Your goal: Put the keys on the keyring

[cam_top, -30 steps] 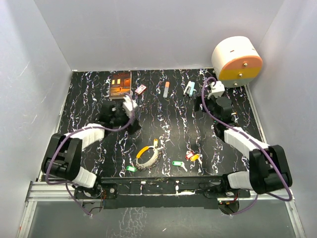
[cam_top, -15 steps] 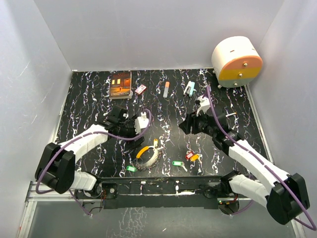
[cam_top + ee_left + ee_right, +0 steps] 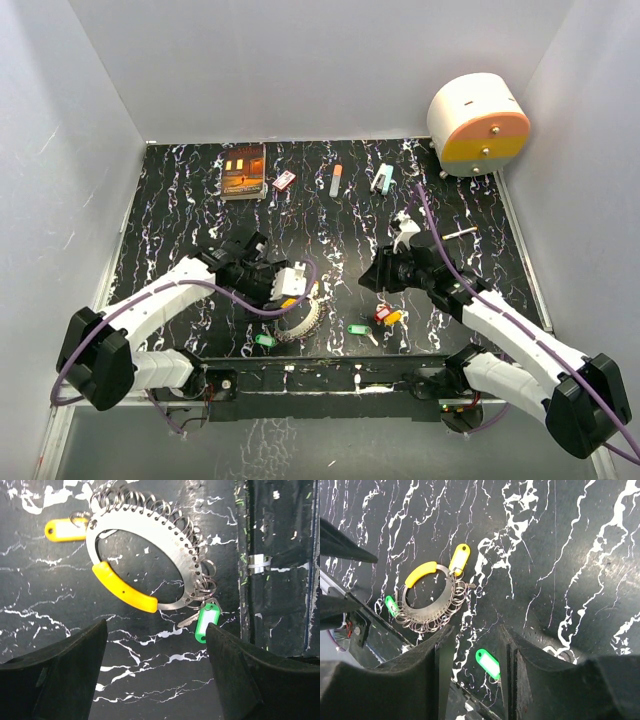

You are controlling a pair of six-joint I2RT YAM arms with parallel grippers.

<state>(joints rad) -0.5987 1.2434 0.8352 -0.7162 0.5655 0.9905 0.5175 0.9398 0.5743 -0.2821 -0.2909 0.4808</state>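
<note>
Top external, black marbled table (image 3: 340,225) bearing keyring (image 3: 306,320), grey walls (image 3: 300,70)

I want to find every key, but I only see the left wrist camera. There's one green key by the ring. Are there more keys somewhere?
Observer: Yes, the top camera shows a red key and a yellow key lying together, to the right of the keyring.
Operator: Any other green one?
Observer: Yes, a second green key lies between the keyring and the red key.
Operator: Where's the other claw?
Observer: The right claw hangs near those keys, holding nothing.
</note>
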